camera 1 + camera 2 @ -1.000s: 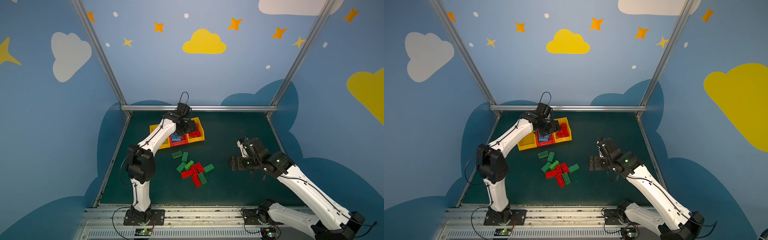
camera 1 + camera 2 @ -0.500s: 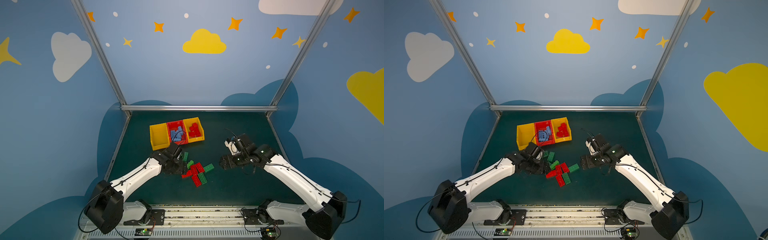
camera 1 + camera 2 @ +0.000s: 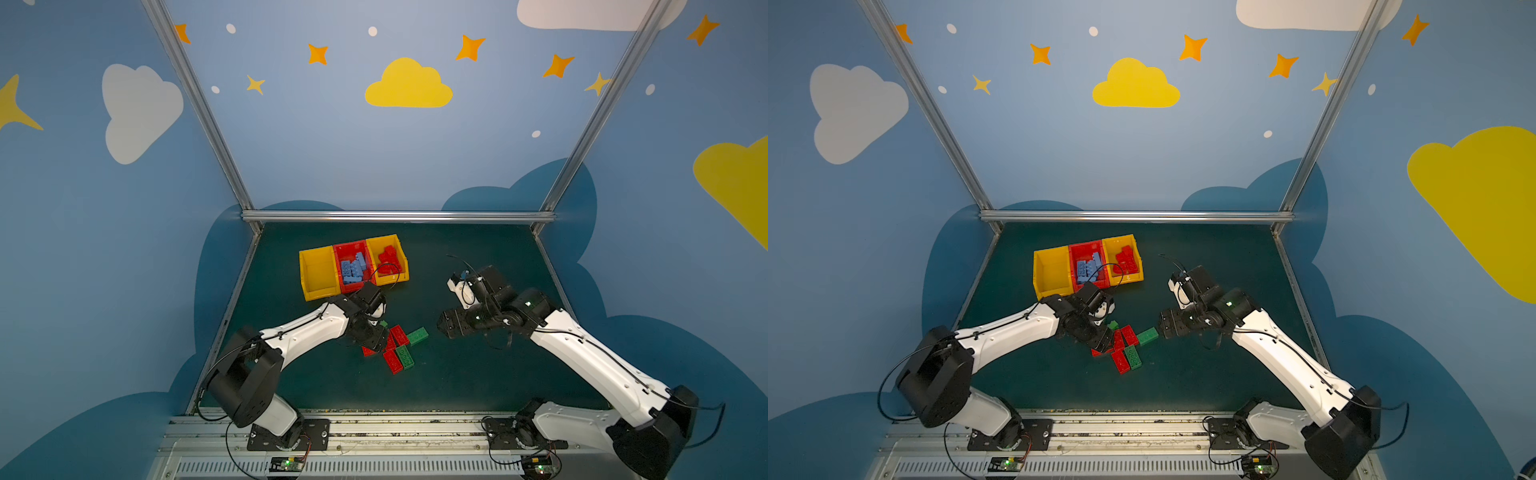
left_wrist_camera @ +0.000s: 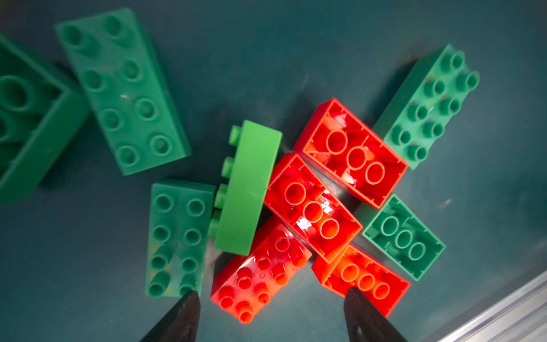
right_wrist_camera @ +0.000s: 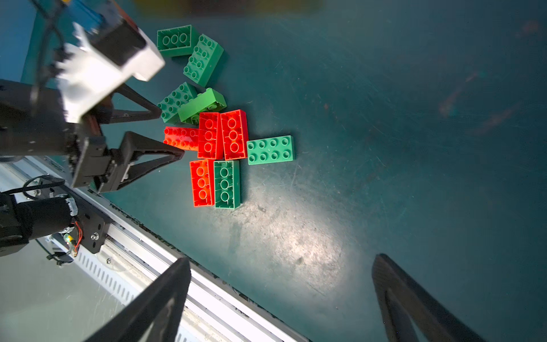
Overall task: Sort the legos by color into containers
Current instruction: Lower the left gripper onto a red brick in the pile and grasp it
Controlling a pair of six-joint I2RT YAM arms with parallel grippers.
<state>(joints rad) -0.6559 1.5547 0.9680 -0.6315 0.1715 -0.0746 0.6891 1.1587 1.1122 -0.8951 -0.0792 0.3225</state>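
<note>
Loose red and green legos lie in a pile [image 3: 395, 347] [image 3: 1125, 347] mid-mat. My left gripper [image 4: 270, 296] [image 5: 172, 133] [image 3: 376, 340] is open and low over the pile. Its fingers straddle a stud-up red brick [image 4: 260, 272] [image 5: 180, 138] without touching it. A light green brick [image 4: 247, 189] lies on its side beside that one. My right gripper [image 5: 282, 260] [image 3: 441, 328] hovers open and empty just right of a green brick [image 3: 417, 336]. Of the containers, the left yellow bin [image 3: 318, 270] holds nothing. The red bin [image 3: 348, 245] holds blue bricks and the right yellow bin [image 3: 392, 279] red ones.
An aluminium rail [image 5: 207, 284] [image 4: 503, 311] runs along the mat's front edge, close to the pile. Two more green bricks [image 5: 189, 50] lie apart from the pile on its bin side. The left arm's cable [image 3: 392, 270] loops over the bins' near wall.
My left arm swung from above the bins down to the loose pile, and its jaws narrowed slightly. My right gripper moved left toward the pile.
</note>
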